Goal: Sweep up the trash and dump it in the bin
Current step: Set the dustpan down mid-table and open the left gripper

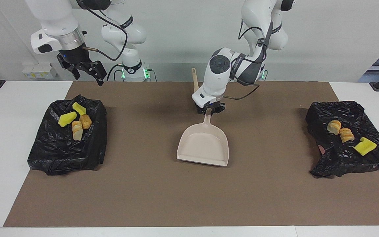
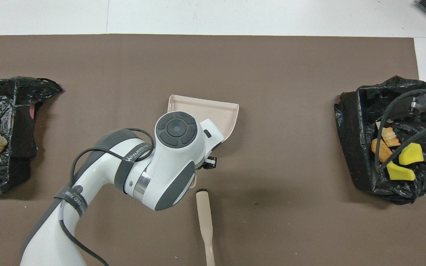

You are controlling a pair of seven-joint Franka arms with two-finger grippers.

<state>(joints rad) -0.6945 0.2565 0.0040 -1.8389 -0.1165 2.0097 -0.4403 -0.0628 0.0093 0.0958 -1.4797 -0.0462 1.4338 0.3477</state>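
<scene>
The trash lies in two black-bagged bins. The bin [image 1: 61,154] at the right arm's end holds two yellow sponge chunks [image 1: 67,119] and two bread lumps [image 1: 77,130]. The bin [image 1: 341,164] at the left arm's end holds two bread lumps [image 1: 334,127] and one yellow chunk [image 1: 365,146]. The beige dustpan [image 1: 204,146] is held just above the brown mat at mid-table. My left gripper [image 1: 210,111] is shut on its handle; in the overhead view the arm hides it. My right gripper [image 1: 89,76] is open and empty, raised above the robots' edge of its bin.
The beige brush [image 2: 204,216] lies on the mat [image 1: 143,191], nearer to the robots than the dustpan; its handle [image 1: 195,79] shows beside the left arm. White table borders the mat at both ends. No scraps show on the mat.
</scene>
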